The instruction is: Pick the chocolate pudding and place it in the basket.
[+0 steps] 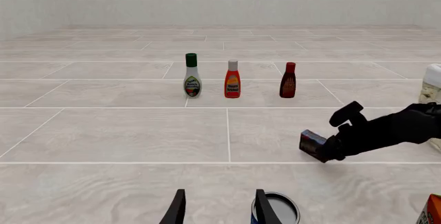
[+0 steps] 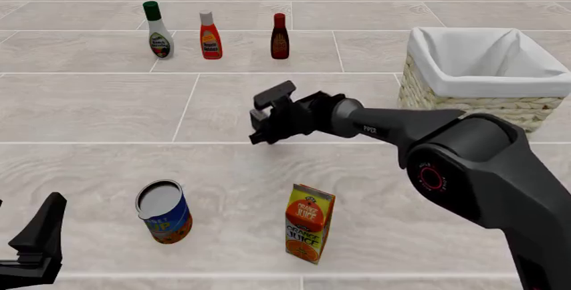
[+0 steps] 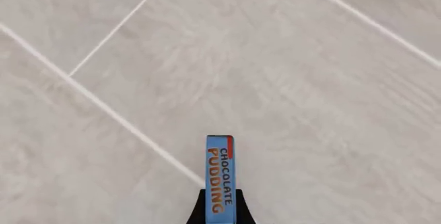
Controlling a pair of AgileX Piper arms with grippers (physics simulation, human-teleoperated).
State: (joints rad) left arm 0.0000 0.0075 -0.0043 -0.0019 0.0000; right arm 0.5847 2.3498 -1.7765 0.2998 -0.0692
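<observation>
The chocolate pudding (image 3: 220, 177) is a small, thin carton; seen end-on from the right wrist, its narrow face is bright blue with "CHOCOLATE PUDDING" printed along it in dark and orange letters, and a small red patch sits at the far corner; from the left wrist it shows as a dark box (image 1: 312, 144) with a bluish edge. It still stands on the tiled table (image 2: 107, 116), clamped between the dark fingers of the right gripper (image 2: 261, 131), which presses on its two broad sides; in the front view the carton is mostly hidden by the gripper. The right arm reaches in from the right toward the middle of the table; the carton stands left of the basket (image 2: 464, 103) and well apart from it. The basket is pale woven wicker with a white cloth lining folded over its rim, standing at the far right. The left gripper (image 1: 219, 208) sits low at the near left, its two fingers apart with nothing between them.
</observation>
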